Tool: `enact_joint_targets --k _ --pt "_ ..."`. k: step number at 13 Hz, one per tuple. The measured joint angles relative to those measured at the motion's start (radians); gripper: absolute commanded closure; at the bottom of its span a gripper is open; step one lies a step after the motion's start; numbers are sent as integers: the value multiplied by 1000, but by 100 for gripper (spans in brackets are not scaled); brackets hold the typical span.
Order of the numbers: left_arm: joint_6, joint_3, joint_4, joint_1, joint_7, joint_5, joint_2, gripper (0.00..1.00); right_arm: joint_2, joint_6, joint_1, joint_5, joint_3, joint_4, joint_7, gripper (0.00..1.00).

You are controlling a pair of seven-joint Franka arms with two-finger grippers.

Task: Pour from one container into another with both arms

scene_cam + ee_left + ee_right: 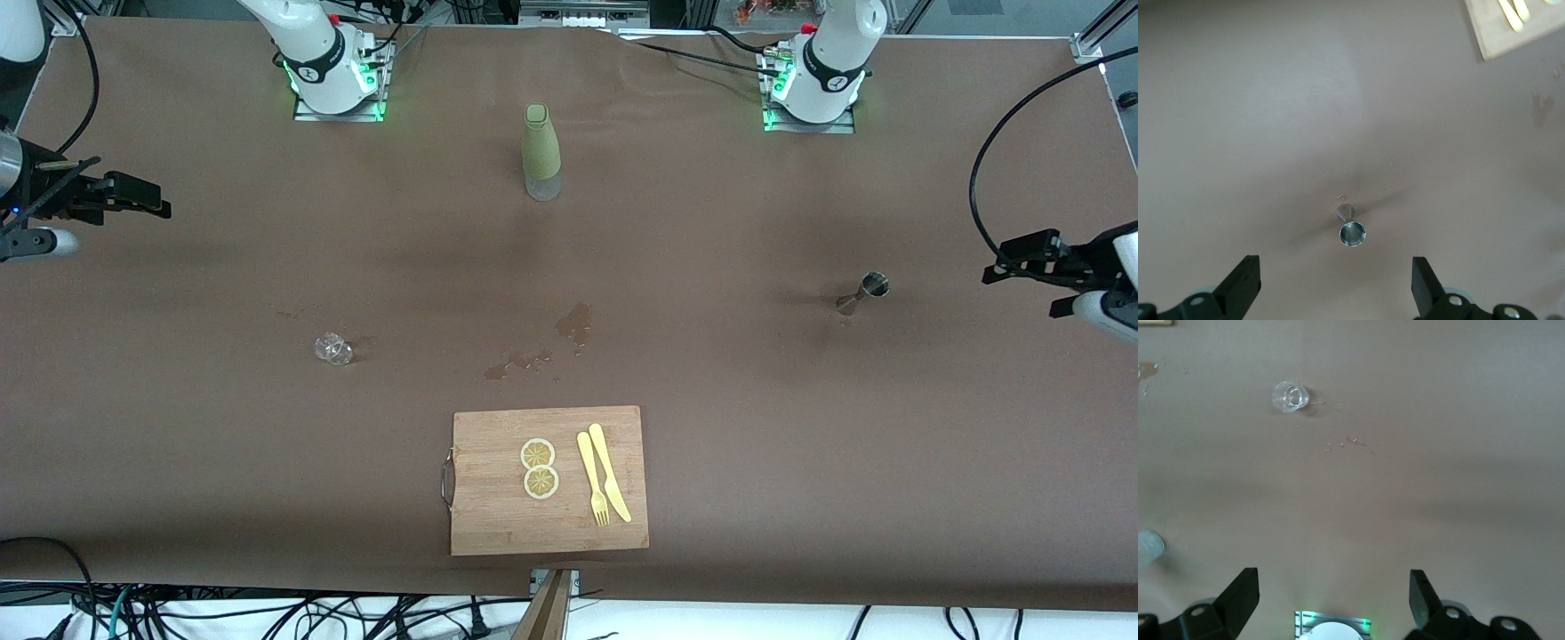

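A tall green sleeved bottle (540, 149) with a clear base stands upright between the two arm bases. A small clear glass (333, 348) (1291, 397) sits toward the right arm's end. A metal jigger (867, 292) (1352, 230) stands toward the left arm's end. My right gripper (153, 203) (1333, 597) hovers open and empty over the table's edge at the right arm's end. My left gripper (1003, 265) (1335, 283) hovers open and empty over the left arm's end, with the jigger well below its fingertips, toward the table's middle.
A wooden cutting board (498, 516) (1511, 30) near the front edge carries two lemon slices (539, 468), a yellow fork (592, 480) and a knife (610, 471). Spilled liquid (576, 325) marks the brown table between board and bottle. Cables hang at both table ends.
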Motion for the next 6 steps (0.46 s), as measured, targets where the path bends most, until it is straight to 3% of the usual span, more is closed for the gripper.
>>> enact_joint_targets --k 3,6 --pt "-19 -43 0 -25 -295 12 -33 0 -13 37 -13 0 3 -10 32 0" --pt "-54 -53 -2 -50 -390 17 -38 0 -17 70 -12 -3 45 -11 128 0"
